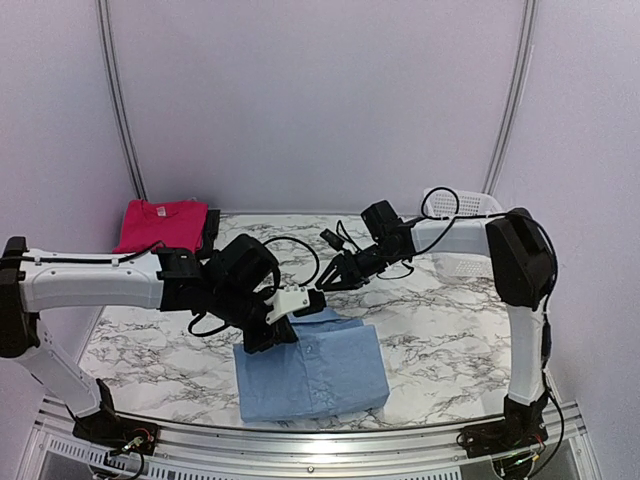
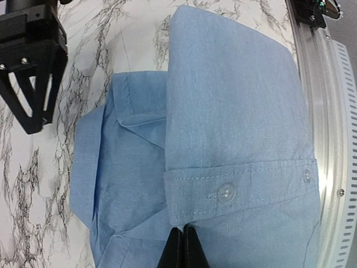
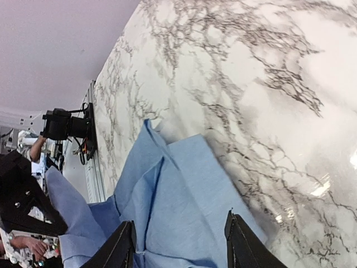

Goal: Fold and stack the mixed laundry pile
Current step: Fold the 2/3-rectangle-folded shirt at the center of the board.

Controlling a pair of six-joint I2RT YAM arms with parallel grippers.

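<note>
A light blue collared shirt (image 1: 312,372) is partly lifted by my left gripper near the table's front edge, a button placket running down its middle. My left gripper (image 1: 272,340) is raised at the middle of the shirt's far edge. Its fingers (image 2: 184,237) are shut with their tips at the placket's edge, holding the cloth. My right gripper (image 1: 337,276) hovers open just beyond the shirt's far edge, blue cloth below its spread fingers (image 3: 178,245) and nothing held. At the far left a bright pink-red T-shirt (image 1: 158,222) lies folded, with a dark piece (image 1: 211,228) beside it.
A white slatted basket (image 1: 462,212) stands at the back right, behind the right arm. The marble table (image 1: 440,330) ends in a metal rail (image 2: 329,111) right next to the shirt's near side. Walls close in on three sides.
</note>
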